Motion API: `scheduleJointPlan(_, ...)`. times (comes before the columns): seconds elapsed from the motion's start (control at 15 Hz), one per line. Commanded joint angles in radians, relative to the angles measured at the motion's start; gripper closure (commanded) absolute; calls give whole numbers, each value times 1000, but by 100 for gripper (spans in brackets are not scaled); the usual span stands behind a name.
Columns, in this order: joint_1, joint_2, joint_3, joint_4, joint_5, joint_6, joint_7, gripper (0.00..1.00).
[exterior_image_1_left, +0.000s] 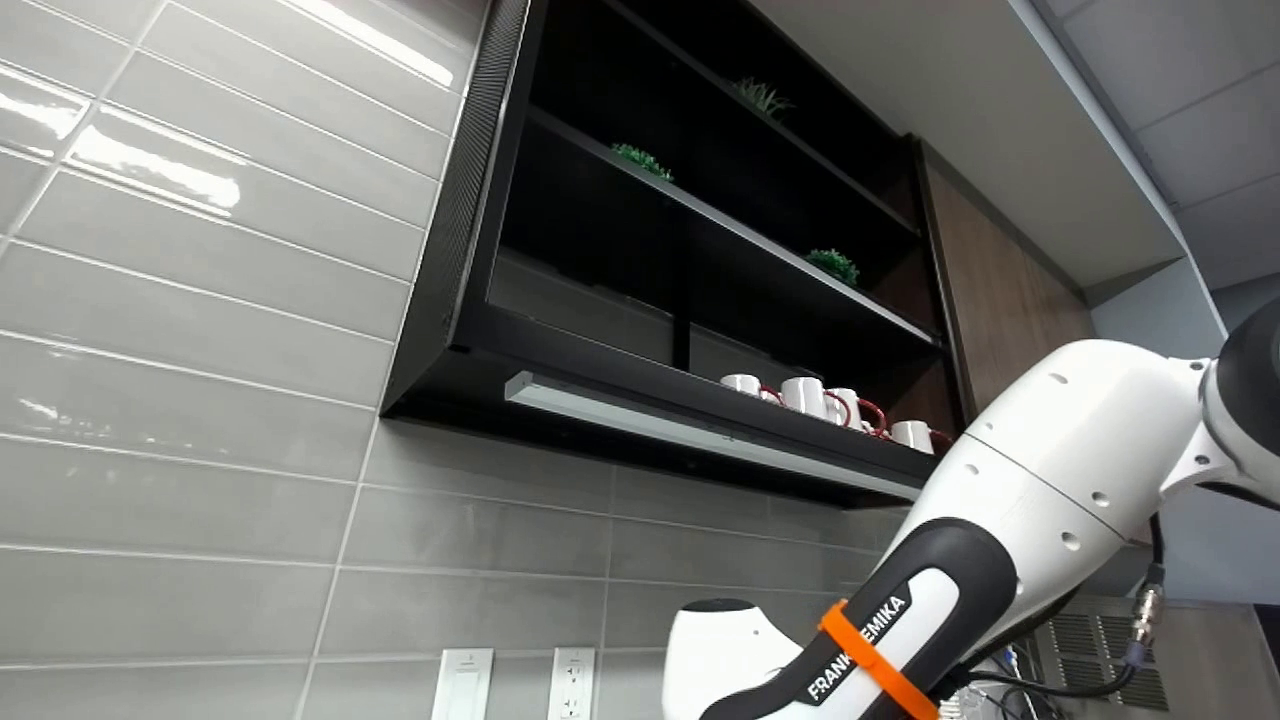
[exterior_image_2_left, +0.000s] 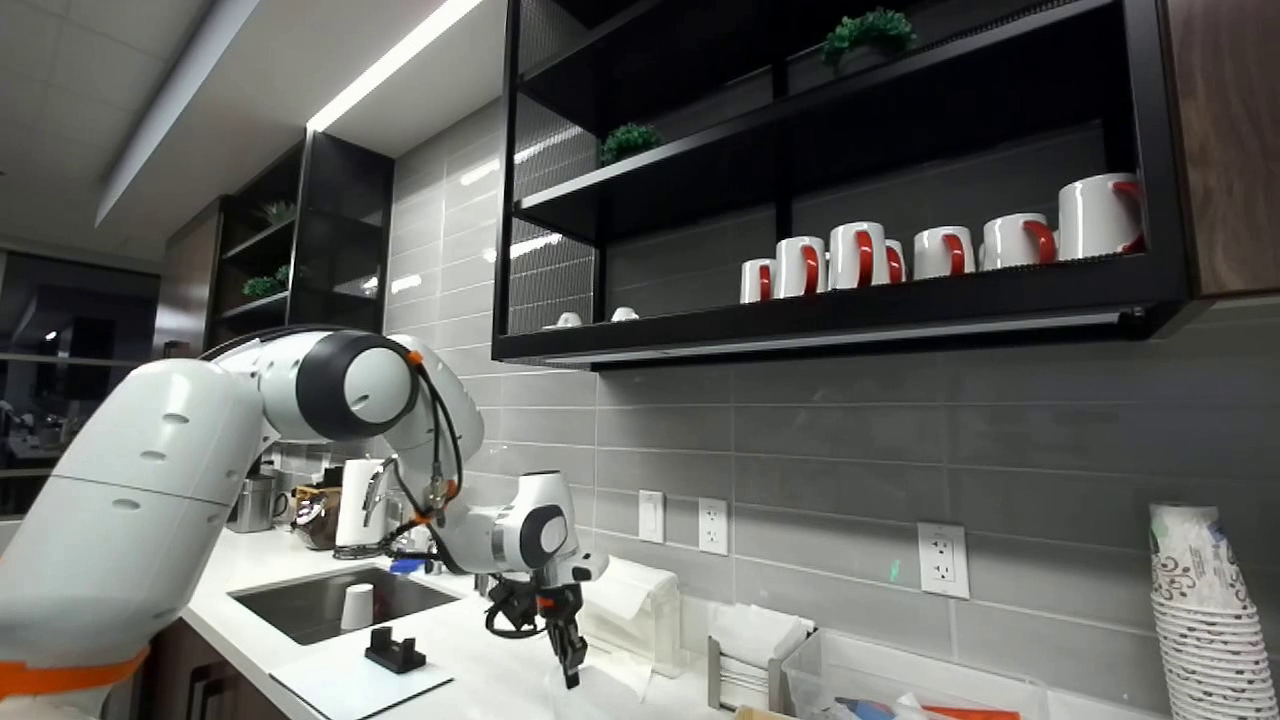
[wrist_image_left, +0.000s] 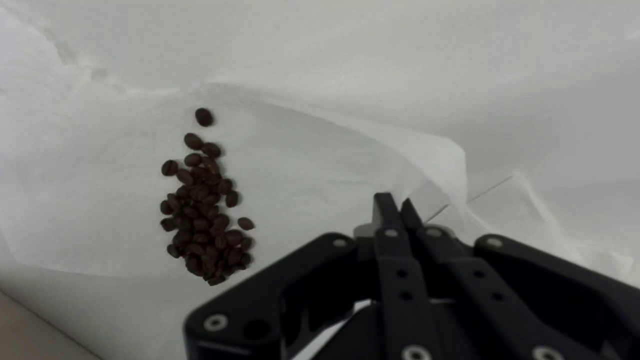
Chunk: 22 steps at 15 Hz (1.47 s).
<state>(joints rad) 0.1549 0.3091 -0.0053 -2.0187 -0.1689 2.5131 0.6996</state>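
The coffee beans (wrist_image_left: 202, 220) lie on a thin paper sheet (wrist_image_left: 100, 175), and in the wrist view they are left of the gripper (wrist_image_left: 397, 201), apart from its fingertips. The heap's long axis runs up and down that view with a slight slant, roughly along the line of the fingers, narrow end beyond the tips, broad end alongside them. The beans look dark brown, oval and smooth, crowded at the broad end and looser at the narrow one; a lone bean there lies near the corner where the sheet's torn edge meets its curled edge. That curled edge sweeps round to just beside the fingertips. The fingers are pressed together or nearly so; whether a thin fold is caught between them I cannot tell. In an exterior view the gripper points down over the counter (exterior_image_2_left: 490, 670), near a clear box (exterior_image_2_left: 665, 630) at the wall edge; the sink (exterior_image_2_left: 415, 595), a white cup (exterior_image_2_left: 357, 607) in it, lies toward the front edge
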Motion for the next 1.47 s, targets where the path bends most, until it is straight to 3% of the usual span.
scheduleJointPlan(0.0, -83, -59, 29, -163, 184, 235, -163, 100)
scheduleJointPlan(0.13, -136, -62, 64, -208, 333, 313, -306, 100)
scheduleJointPlan(0.33, -210, -60, 115, -230, 514, 312, -488, 100)
scheduleJointPlan(0.4, -150, -34, 61, -191, 436, 302, -408, 99)
scheduleJointPlan(0.73, -182, -40, 84, -204, 489, 301, -468, 99)
scheduleJointPlan(0.93, -198, -56, 111, -176, 532, 234, -493, 100)
scheduleJointPlan(1.4, -231, -82, 146, -115, 749, 93, -597, 100)
